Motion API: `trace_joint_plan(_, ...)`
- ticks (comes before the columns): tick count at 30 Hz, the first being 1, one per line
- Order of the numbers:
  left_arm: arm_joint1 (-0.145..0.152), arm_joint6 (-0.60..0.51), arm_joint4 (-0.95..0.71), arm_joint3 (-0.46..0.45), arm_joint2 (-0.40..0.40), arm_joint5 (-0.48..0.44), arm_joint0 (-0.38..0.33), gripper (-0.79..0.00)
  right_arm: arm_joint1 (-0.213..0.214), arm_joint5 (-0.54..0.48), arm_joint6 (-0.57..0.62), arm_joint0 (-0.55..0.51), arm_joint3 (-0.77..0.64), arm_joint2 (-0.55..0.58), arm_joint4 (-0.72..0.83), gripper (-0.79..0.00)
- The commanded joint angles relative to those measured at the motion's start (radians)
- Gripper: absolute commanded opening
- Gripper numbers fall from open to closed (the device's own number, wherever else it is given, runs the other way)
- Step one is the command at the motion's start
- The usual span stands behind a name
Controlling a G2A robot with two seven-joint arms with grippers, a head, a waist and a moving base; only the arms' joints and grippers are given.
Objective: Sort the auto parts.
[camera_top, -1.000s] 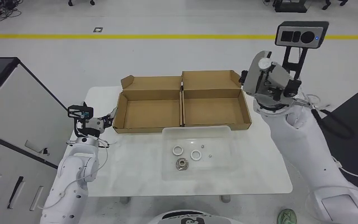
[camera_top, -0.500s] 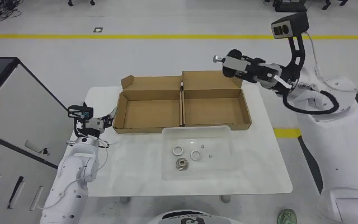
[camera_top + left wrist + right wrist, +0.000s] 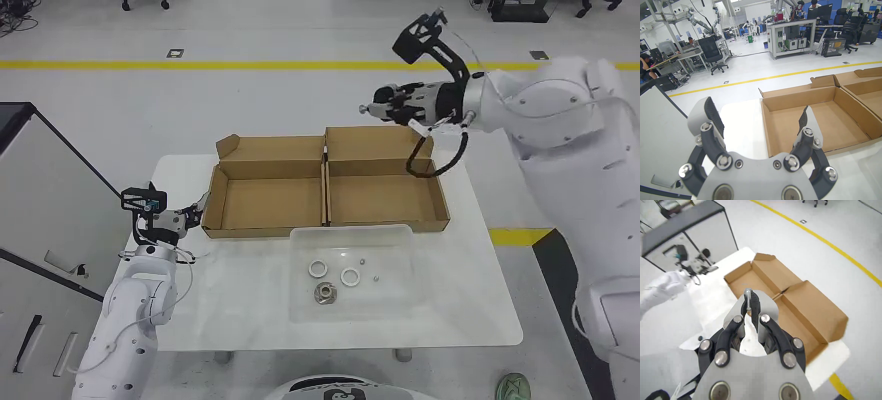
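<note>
The left end effector (image 3: 758, 113) sits wide open by the left box (image 3: 265, 203), ready. The tray (image 3: 395, 300) holds parts (image 3: 324, 292) to sort. The right end effector (image 3: 749, 303) pinches a bolt (image 3: 747, 294) high by the far edge of the right box (image 3: 385, 200), likely to drop it in. White worktop (image 3: 460, 300), grey floor (image 3: 300, 110), yellow line (image 3: 250, 65)

I'm watching the left box (image 3: 838, 121) sitting on the table (image 3: 742, 121), just ahead of the jaws of my left gripper (image 3: 758, 106). The right box (image 3: 870, 94) is lying beyond it, touching it. Both boxes are lying below and ahead of my right gripper (image 3: 749, 302), whose jaws are pinching a bolt (image 3: 747, 296). The tray (image 3: 350, 232) is sitting on the boxes' near side, well below those jaws, and is holding a ring (image 3: 317, 268) beside a second ring (image 3: 351, 276).
</note>
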Motion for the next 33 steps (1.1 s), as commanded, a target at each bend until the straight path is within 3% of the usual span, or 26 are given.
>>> trace_joint_plan(1,0.0,0.0,0.0,0.0,0.0,0.0,0.0,0.0,-0.01,-0.009,0.003,0.039,0.043,-0.062,-0.094,-0.785)
trace_joint_plan(16,0.0,0.0,0.0,0.0,0.0,0.0,0.0,0.0,-0.106,-0.044,-0.021,0.16,0.387,-0.356,-0.313,-0.785)
trace_joint_plan(33,0.0,0.0,0.0,0.0,0.0,0.0,0.0,0.0,-0.186,-0.067,0.003,0.149,0.672,-0.489,-0.365,-0.785)
